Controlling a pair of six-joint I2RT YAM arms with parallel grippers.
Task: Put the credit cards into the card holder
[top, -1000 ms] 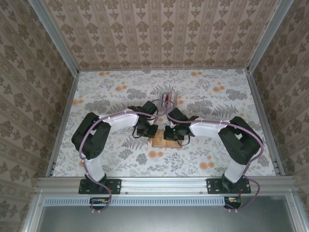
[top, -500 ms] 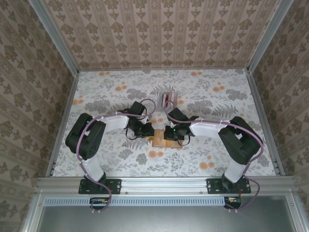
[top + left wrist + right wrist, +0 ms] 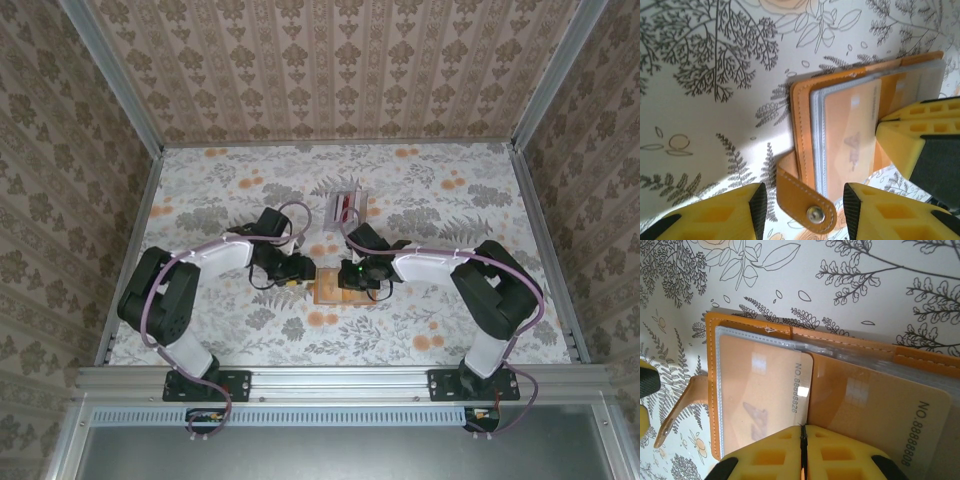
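Floral table (image 3: pixel 450 200); left gripper (image 3: pixel 802 205) spread astride holder (image 3: pixel 802 125) strap (image 3: pixel 792 190) at 6 o'clock; right gripper (image 3: pixel 802 440) pressed together, numbers legible on card (image 3: pixel 875 405)

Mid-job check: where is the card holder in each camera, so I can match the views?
Top external: card holder just below picture centre, lying flat.
Left wrist: card holder centre-right, open, sleeves facing up.
Right wrist: card holder spanning mid-height from the left to the right edge.
Shared landmark: its snap strap, bottom centre and lower left.
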